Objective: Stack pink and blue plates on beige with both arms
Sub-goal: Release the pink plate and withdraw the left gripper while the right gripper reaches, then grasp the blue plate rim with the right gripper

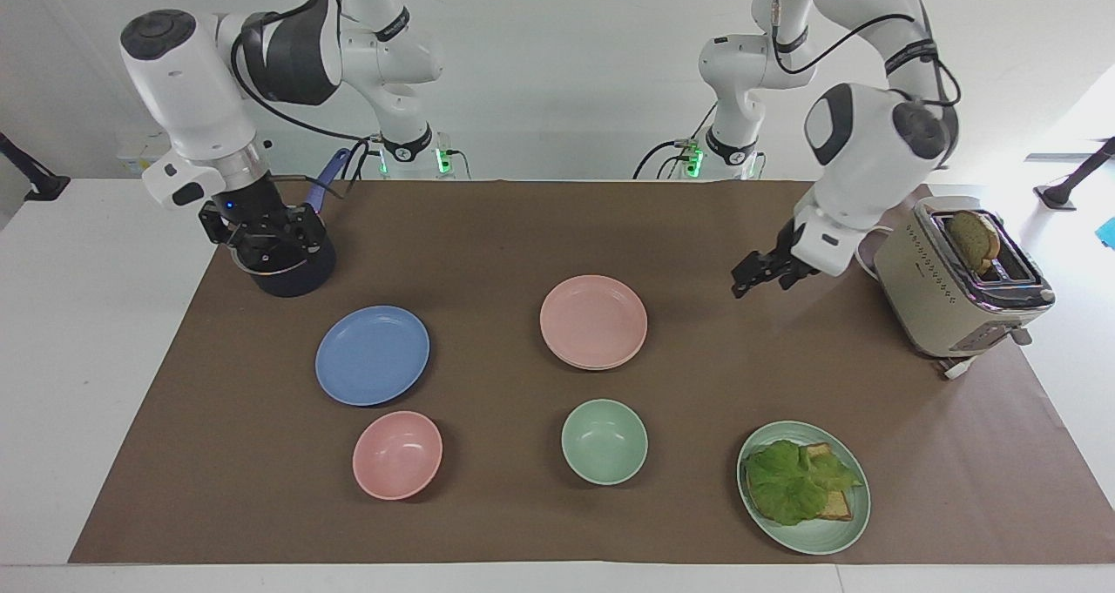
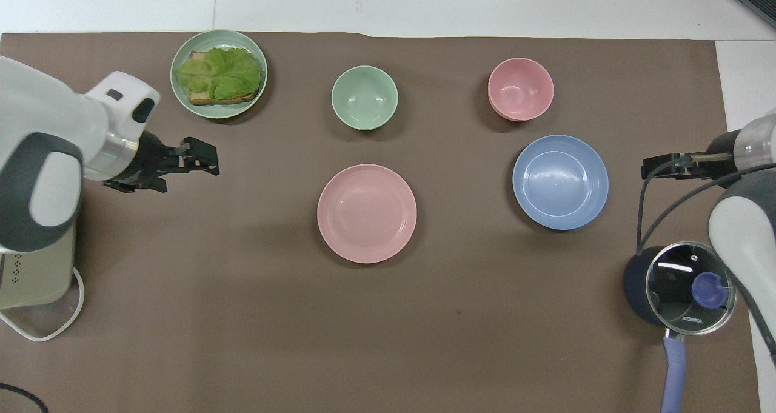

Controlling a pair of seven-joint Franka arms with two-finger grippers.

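Pink plate [image 1: 593,321]: seated square on the beige plate [image 1: 582,362], mid-cloth; only a pale sliver of beige rim showing beneath in the facing view, fully covered in the overhead view. First half of the stack judged done.

Blue plate [image 1: 372,354]: flat on the brown cloth [image 1: 488,227], alone, well apart from the pink-on-beige pair, toward the right arm's end; not yet stacked.

Left gripper [image 1: 760,272]: empty, fingers spread apart, in the air over bare cloth between the stacked pair and the toaster [image 1: 958,279]; clear of the pink plate, gripping nothing.

Right gripper [image 1: 266,236]: in the air beside the blue plate, the arm nearest it, so judged the likely one for the next pick. Fingers hard to make out against the pot; taken as parted and empty.

Bystanders: pink bowl [image 1: 397,454], green bowl [image 1: 604,441] and green plate [image 1: 803,487] carrying lettuce on bread, all farther from the robots than either gripper; bread slice standing in the toaster.

Writing: "KONKA" legible on the pot's glass lid [image 2: 691,288] in the overhead view; nothing else readable.
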